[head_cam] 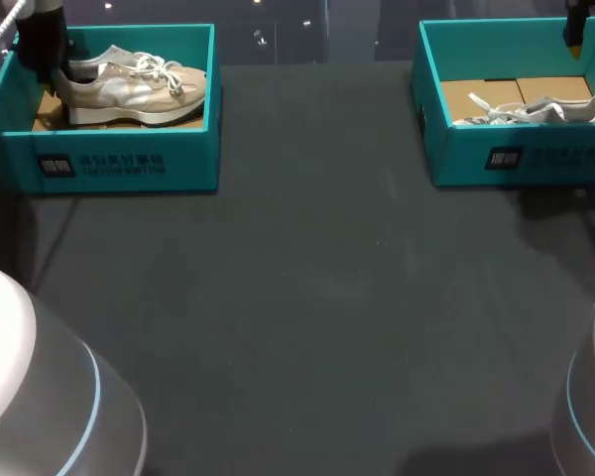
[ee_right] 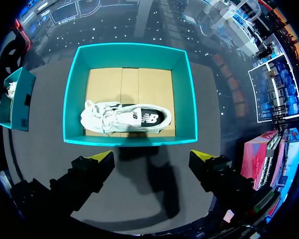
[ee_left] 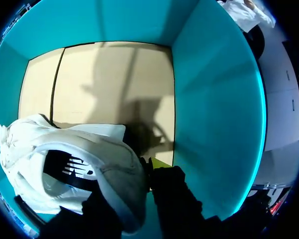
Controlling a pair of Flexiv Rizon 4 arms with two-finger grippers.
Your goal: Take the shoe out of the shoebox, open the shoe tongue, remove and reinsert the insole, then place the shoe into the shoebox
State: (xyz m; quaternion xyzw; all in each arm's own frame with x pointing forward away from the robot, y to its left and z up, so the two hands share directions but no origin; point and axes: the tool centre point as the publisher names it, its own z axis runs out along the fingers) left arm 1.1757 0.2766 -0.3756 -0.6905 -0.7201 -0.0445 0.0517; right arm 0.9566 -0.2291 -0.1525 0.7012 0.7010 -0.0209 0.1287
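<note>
A beige and white shoe (head_cam: 129, 87) stands upright in the left teal shoebox (head_cam: 119, 164) at the back left of the table. My left gripper (head_cam: 45, 55) is down at its heel. In the left wrist view the heel (ee_left: 114, 159) sits pinched between the black fingers of the left gripper (ee_left: 128, 183), one inside the collar and one outside, a yellow tip (ee_left: 158, 163) showing. My right gripper (ee_right: 152, 158) hangs open above the table, just in front of the right shoebox (ee_right: 129, 141), nothing between its fingers.
The right teal shoebox (head_cam: 516, 159) at the back right holds a second white shoe (head_cam: 540, 109) standing upright on the cardboard floor. The dark table top (head_cam: 317, 317) stretches between the boxes and toward the front.
</note>
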